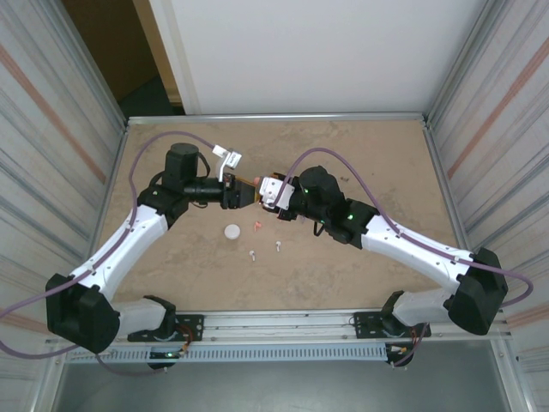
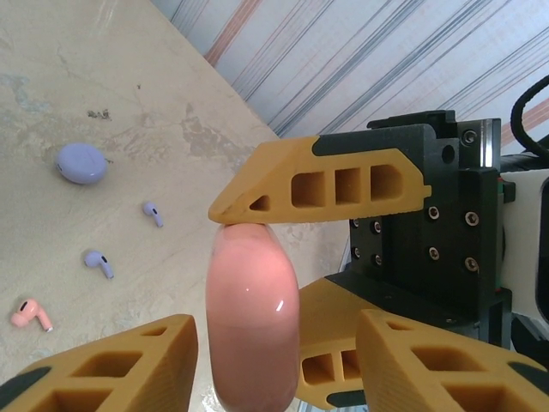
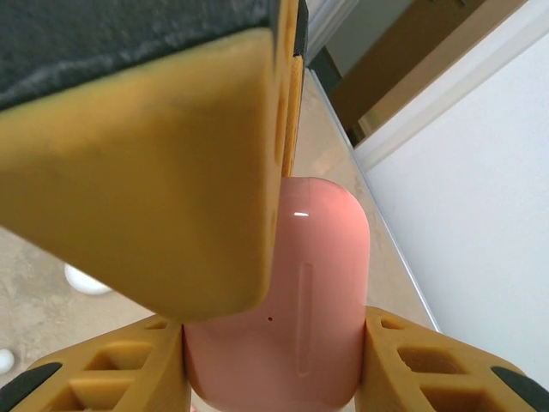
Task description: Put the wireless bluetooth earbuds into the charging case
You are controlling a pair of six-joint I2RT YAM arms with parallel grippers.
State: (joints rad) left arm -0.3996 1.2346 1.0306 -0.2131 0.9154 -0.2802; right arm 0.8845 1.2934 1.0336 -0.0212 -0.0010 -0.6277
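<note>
Top view: left gripper (image 1: 247, 192) and right gripper (image 1: 271, 192) meet nose to nose, 3 earbuds (image 1: 256, 225) loose on the table (image 1: 360, 283) at their 6 o'clock. Left wrist: its fingers (image 2: 111, 369) sit spread either side of the pink case (image 2: 253, 318), with a gap showing. Right wrist: its fingers (image 3: 429, 369) clamp that case from 3 and 9 o'clock.

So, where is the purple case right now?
In the top view the purple case lies on the table near the middle, just left of the pink earbud. A purple earbud lies below it, slightly to the right.
</note>
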